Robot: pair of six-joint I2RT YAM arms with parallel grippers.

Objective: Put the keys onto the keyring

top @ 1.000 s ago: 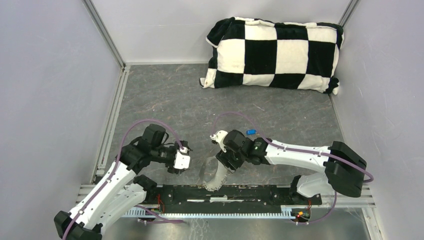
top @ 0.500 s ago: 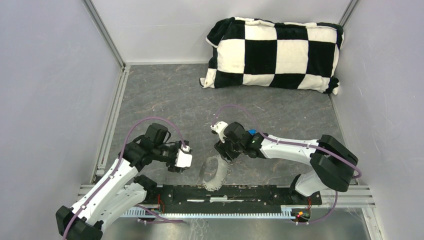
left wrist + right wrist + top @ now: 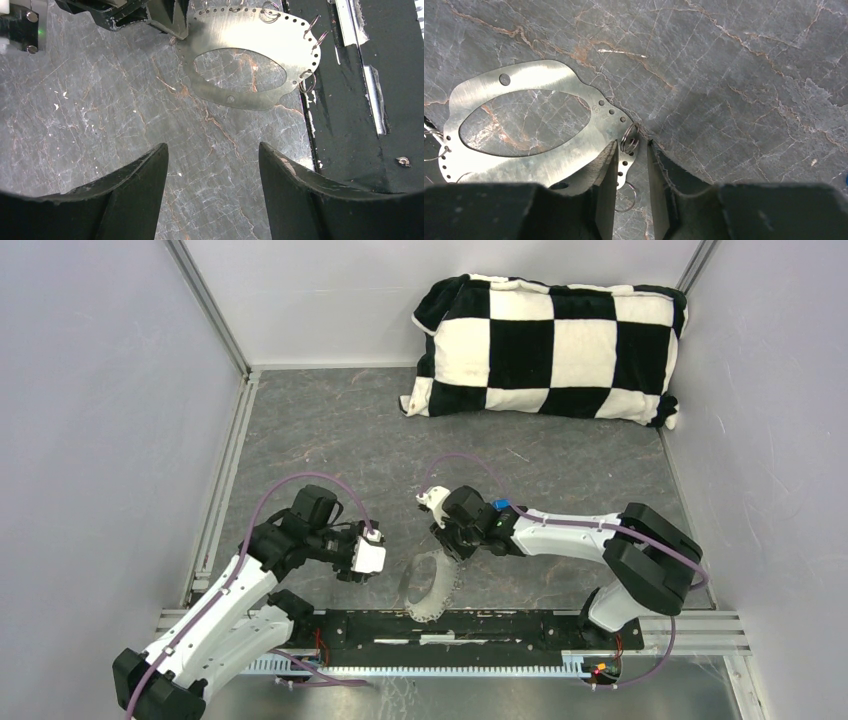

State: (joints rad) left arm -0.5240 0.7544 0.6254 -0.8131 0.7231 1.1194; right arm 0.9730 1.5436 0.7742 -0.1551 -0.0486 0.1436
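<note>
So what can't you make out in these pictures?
- Top view: the blue key is a speck beside the right arm, too small to read; no second key shows anywhere.
- Right wrist view: the right gripper flanks a split ring; whether it pinches is unclear.
- Left wrist view: the keyring has its upper rings cut off by the frame edge.

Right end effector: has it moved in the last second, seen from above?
Yes. The right end effector shifted slightly away from the black base rail, toward the checkered pillow.

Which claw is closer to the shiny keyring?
Right. The right claw straddles a little ring at the edge of the keyring; the left claw hangs open, off to its side.
</note>
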